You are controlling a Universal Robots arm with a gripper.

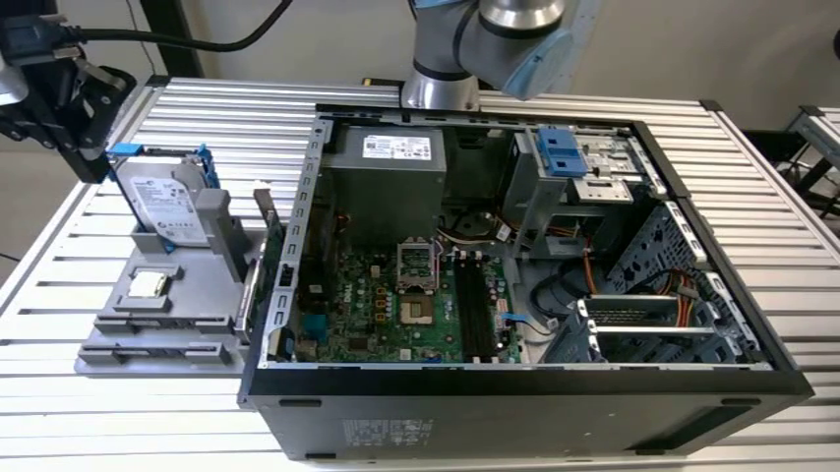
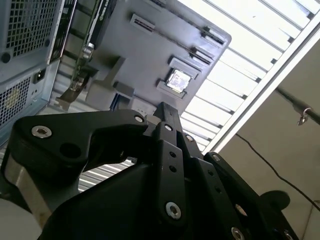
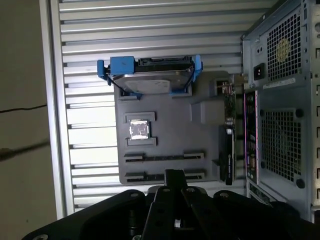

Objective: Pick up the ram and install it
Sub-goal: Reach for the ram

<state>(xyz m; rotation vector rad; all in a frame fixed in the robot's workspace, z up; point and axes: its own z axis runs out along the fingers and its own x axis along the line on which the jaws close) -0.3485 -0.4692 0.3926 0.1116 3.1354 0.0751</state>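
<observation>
Exterior view: even, diffuse overhead light. Slatted tabletop (image 1: pixel 118 423) bright, computer case (image 1: pixel 525 382) interior dimmer with soft shadows. Second wrist view: slats blown out by glare, black hand (image 2: pixel 166 114) underexposed and soft in foreground. First wrist view: slats pale with mild glare, foreground hand dark and blurred.

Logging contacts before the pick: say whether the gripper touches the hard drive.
Apart. The first wrist view shows bare holder between gripper and hard drive.
</observation>
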